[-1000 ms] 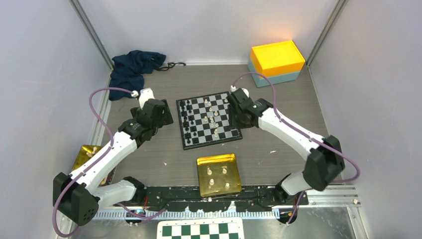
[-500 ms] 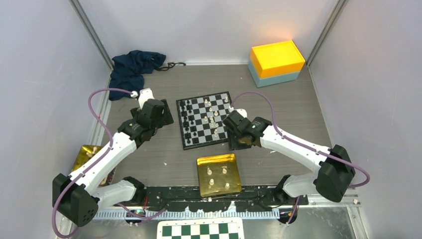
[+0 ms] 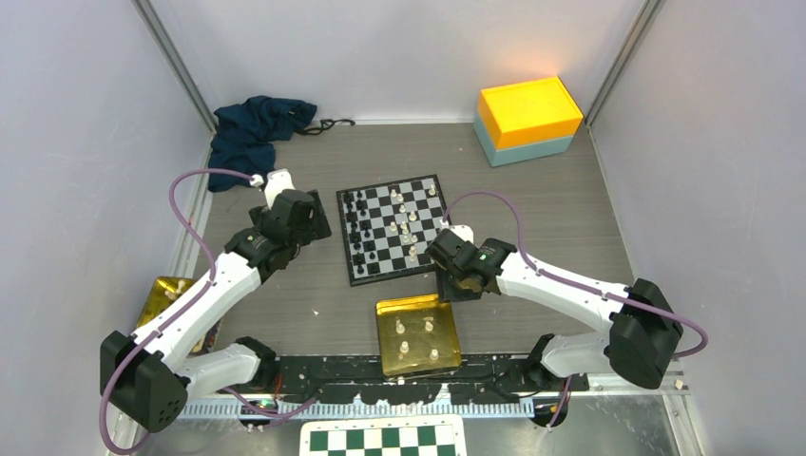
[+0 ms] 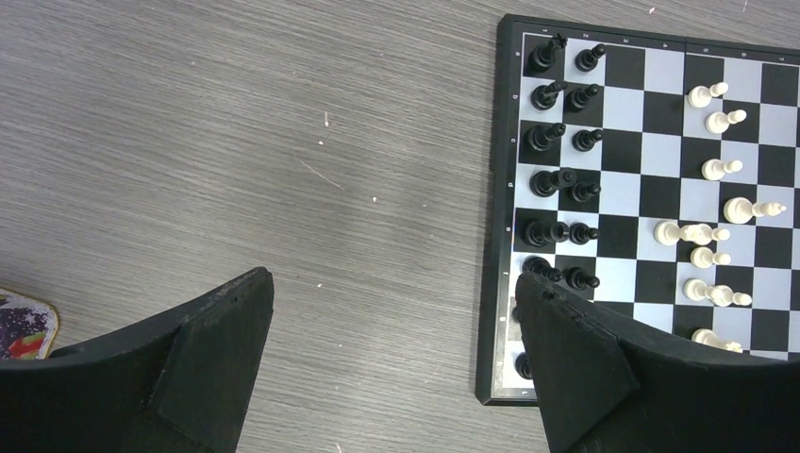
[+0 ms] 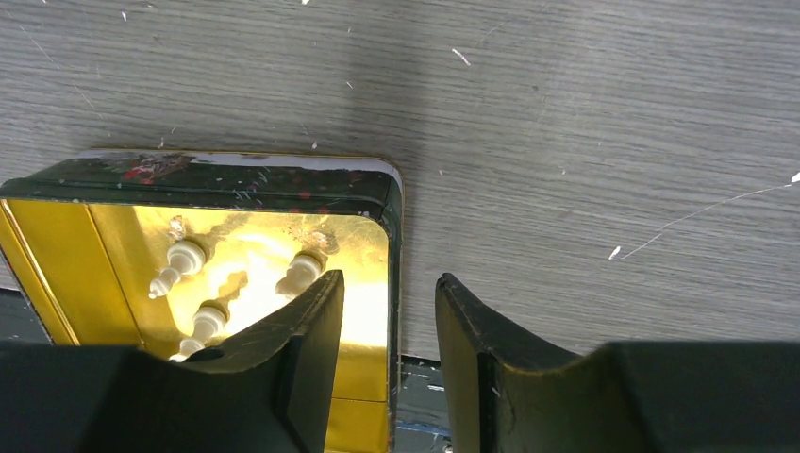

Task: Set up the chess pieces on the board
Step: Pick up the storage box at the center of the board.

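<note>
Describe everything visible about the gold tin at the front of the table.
The gold tin is a shallow, square, open container with rounded corners, shiny yellow inside, dark printed outside. It lies flat on the table just in front of the board, holding four cream-white chess pieces. The open right gripper hovers at its right rim, fingers either side of the wall.

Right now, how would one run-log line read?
right gripper: open, empty, over gold tin edge | left gripper: open, empty, beside chessboard | white chess pieces: four in tin, others on chessboard

Overhead rear view of whole table (image 3: 532,190); close downward wrist views, left on board (image 4: 651,71), right on tin (image 5: 236,172).
</note>
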`<state>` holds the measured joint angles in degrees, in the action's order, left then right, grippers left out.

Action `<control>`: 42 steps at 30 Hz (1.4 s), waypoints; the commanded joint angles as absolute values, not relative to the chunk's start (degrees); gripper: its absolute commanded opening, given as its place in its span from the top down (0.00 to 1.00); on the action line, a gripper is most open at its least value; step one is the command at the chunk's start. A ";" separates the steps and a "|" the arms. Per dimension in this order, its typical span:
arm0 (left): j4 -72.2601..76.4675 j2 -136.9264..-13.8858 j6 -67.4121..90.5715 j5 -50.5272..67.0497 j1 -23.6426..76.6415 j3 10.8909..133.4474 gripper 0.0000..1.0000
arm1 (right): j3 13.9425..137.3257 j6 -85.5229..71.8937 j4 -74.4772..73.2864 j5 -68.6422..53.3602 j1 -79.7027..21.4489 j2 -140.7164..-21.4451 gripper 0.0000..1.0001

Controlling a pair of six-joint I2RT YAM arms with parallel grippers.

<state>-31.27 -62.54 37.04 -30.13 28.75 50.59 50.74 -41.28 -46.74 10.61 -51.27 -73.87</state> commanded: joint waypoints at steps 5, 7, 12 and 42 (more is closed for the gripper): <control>-31.16 -61.44 36.56 -30.32 28.39 50.63 0.00 | 48.99 -43.68 -42.63 10.72 -51.73 -74.22 0.55; -31.11 -61.28 36.56 -30.37 28.39 50.46 0.00 | 48.51 -43.87 -41.91 10.66 -51.83 -74.76 0.56; -31.19 -61.11 36.56 -30.32 28.39 50.02 0.00 | 47.32 -44.16 -39.92 10.46 -51.72 -76.76 0.59; -32.22 -60.25 37.45 -31.35 28.39 50.12 0.00 | 51.92 -43.12 -47.88 12.84 -51.75 -75.14 0.99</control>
<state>-32.08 -61.58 37.10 -30.17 28.75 48.90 47.29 -43.42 -43.38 11.49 -51.44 -79.20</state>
